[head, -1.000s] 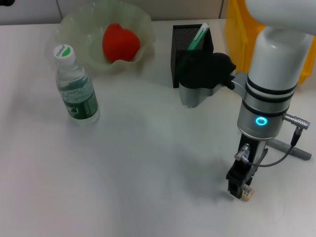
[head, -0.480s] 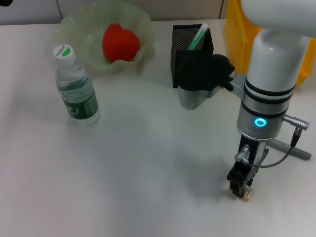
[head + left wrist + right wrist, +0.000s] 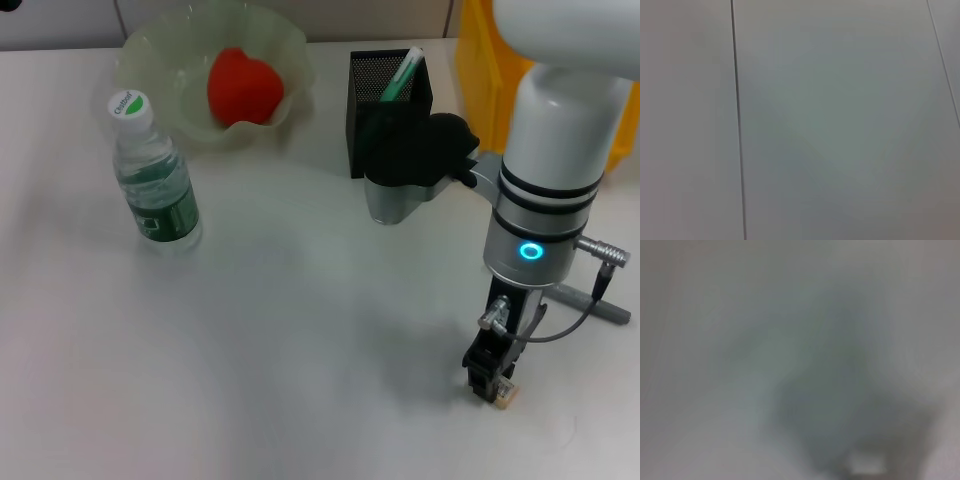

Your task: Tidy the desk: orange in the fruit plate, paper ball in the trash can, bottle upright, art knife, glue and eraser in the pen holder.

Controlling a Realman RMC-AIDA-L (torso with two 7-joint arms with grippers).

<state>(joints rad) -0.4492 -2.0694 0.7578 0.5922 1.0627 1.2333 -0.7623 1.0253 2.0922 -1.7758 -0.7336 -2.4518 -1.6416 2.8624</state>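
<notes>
right gripper (image 3: 492,385): your right arm points straight down at the near right part of the desk (image 3: 280,350), black fingers right at the surface.
eraser (image 3: 503,397): a little beige block peeking out at the fingertips, on the side nearer the robot. It touches the fingers and sits on or barely off the desk, can't say which.
grip: fingers look pressed in on the eraser, pinching it.
eraser direction: too much is covered to call its long axis, you only get one corner.
right wrist view: just a blur with a small pale patch, no help.
left gripper: not visible anywhere; its wrist camera only shows a plain grey panel with a dark seam.
orange (image 3: 243,85): already in the fruit plate (image 3: 150,55), far left.
bottle (image 3: 152,175): standing upright, cap up, just in front of the plate.
pen holder (image 3: 368,85): far side, middle, with a green-and-white stick leaning out of it.
trash can (image 3: 478,60): far right, mostly hidden behind your arm.
grey stick (image 3: 590,303): lying flat on the desk right of the gripper.
</notes>
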